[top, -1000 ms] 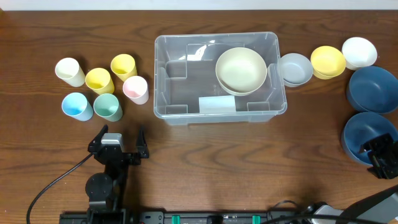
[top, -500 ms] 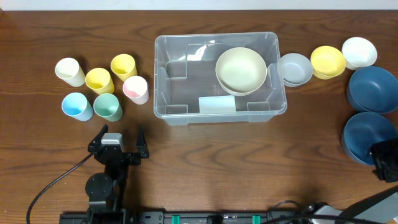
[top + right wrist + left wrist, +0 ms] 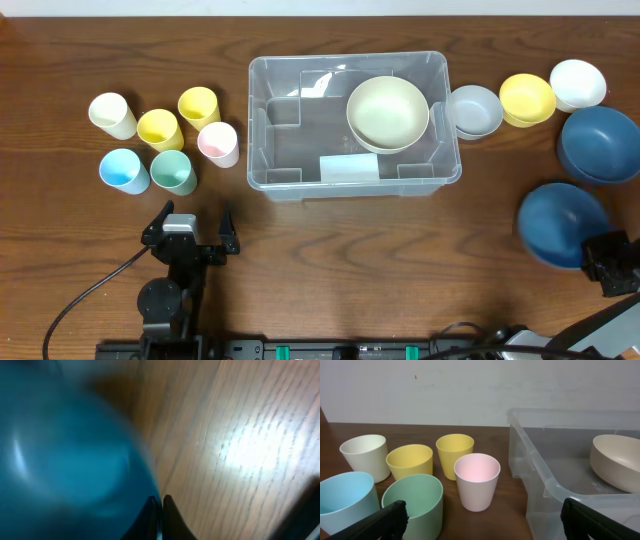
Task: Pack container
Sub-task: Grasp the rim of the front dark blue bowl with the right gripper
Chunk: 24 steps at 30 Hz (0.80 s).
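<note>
Right claw [image 3: 161,509] clenched on the rim of the dark blue bowl [image 3: 562,224], right of the container [image 3: 262,130]; left claw [image 3: 193,222] released. The bowl is likely light, rigid and slick, so a rim pinch suits.

6 cups [image 3: 159,128]; blue bowl [image 3: 562,222], prob. tilted

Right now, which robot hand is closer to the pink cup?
Left. The left gripper sits open near the pink cup; the right gripper is far beyond the container, pinching a blue bowl.
</note>
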Available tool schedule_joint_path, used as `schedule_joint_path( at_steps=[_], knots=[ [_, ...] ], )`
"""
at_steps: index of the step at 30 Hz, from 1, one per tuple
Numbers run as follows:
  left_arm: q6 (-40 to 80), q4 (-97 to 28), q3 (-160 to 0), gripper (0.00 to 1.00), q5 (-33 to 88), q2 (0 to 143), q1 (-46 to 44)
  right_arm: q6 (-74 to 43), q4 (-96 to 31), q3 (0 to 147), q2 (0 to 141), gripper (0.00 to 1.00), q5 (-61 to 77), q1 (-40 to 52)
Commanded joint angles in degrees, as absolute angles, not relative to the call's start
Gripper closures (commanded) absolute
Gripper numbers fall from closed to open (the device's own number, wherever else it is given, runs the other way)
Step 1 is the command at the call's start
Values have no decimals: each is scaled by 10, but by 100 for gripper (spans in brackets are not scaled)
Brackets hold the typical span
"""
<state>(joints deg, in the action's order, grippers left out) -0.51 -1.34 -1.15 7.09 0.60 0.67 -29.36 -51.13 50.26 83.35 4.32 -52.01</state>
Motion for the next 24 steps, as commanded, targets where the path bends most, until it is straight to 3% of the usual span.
schedule_joint_path(
  at_steps=[1,13,24],
  knots=[
    [-15,-34,-2,2,79,4,10,-298,-504,498,837,99,30,-523],
    [-15,-34,-2,2,79,4,10,-286,-503,498,837,99,35,-500],
    [-15,-34,-2,2,79,4,10,-234,-557,580,814,99,138,-472]
  ],
)
